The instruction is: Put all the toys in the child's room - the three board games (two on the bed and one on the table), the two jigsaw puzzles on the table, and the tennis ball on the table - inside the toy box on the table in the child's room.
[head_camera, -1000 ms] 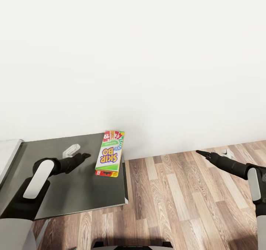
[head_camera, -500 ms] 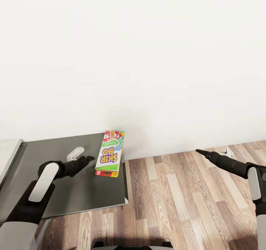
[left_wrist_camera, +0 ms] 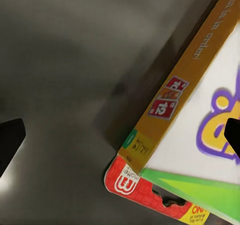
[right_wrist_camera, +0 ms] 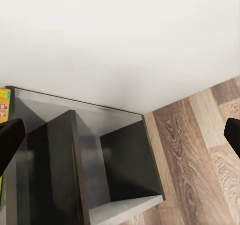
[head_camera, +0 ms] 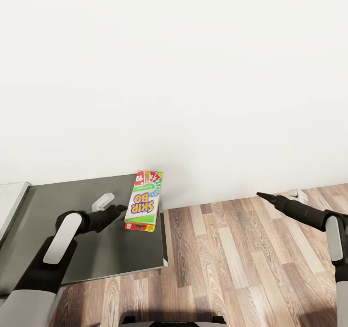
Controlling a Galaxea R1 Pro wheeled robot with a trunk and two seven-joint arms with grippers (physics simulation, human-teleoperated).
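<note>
A long white, green and red "Skip-Bo" board game [head_camera: 143, 200] lies flat near the right edge of the dark-grey section of the table [head_camera: 96, 249]. My left gripper [head_camera: 120, 209] hovers low at the box's left long side, close to its near corner. In the left wrist view the board game [left_wrist_camera: 190, 135] shows its orange side and red corner. The gripper [left_wrist_camera: 120, 137] is open, with one fingertip [left_wrist_camera: 232, 135] over the box face and the other out over the table [left_wrist_camera: 60, 60]. My right gripper [head_camera: 261, 195] hangs open above the floor, well right of the table.
A white wall runs close behind the table. A strip of the light-grey table top [head_camera: 9, 201] shows at the far left. Wood floor [head_camera: 241, 259] lies right of and in front of the table. The right wrist view looks at the table's dark end [right_wrist_camera: 50, 175] with an open niche [right_wrist_camera: 125, 160].
My left arm has moved to the right across the dark top, bringing its gripper up to the Skip-Bo box. The right arm has barely shifted. The box has not moved.
</note>
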